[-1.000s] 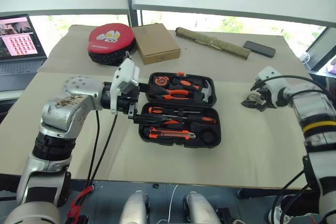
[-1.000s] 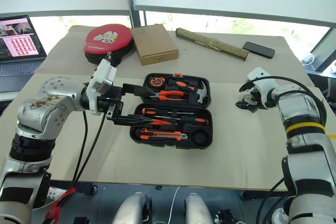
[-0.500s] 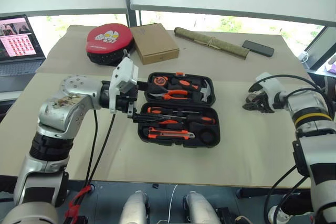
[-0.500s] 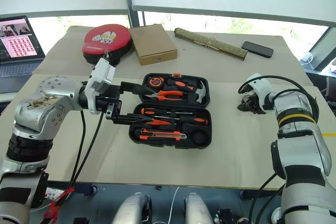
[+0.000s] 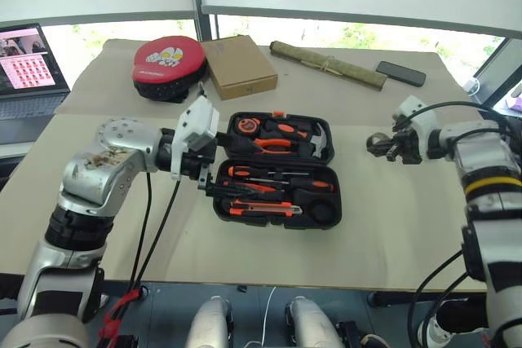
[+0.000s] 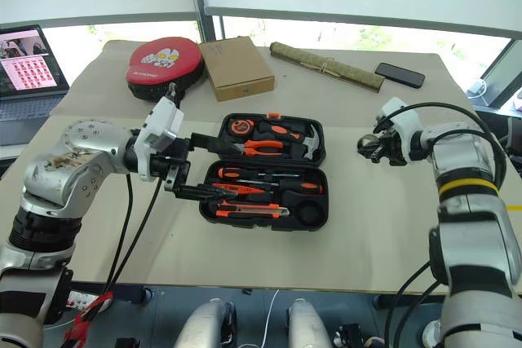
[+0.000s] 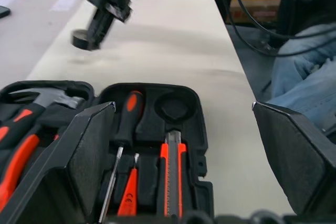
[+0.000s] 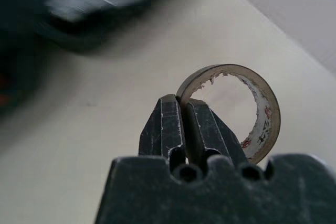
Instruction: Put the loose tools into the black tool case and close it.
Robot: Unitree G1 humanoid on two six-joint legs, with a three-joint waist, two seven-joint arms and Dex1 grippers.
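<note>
The black tool case (image 5: 337,178) lies open at mid-table. Its near half holds two screwdrivers (image 5: 276,178), a utility knife (image 5: 266,209) and an empty round recess (image 5: 325,213). My left gripper (image 5: 214,165) is open at the case's left edge, one finger along each half. To the right of the case, my right gripper (image 5: 385,146) is shut on the wall of the small tape roll (image 8: 247,109), holding it just above the table. The left wrist view shows that roll (image 7: 82,39) hanging beyond the case.
Orange-handled pliers (image 5: 273,144) and a hammer (image 5: 320,141) sit in the far half of the case. Behind it are a red-topped round pad (image 5: 167,63), a cardboard box (image 5: 241,64), a rolled bundle (image 5: 330,65) and a phone (image 5: 401,73). A laptop (image 5: 28,71) stands far left.
My right gripper has closed on the tape roll, lifted it off the table and shifted a little toward the case. The left arm has stayed put.
</note>
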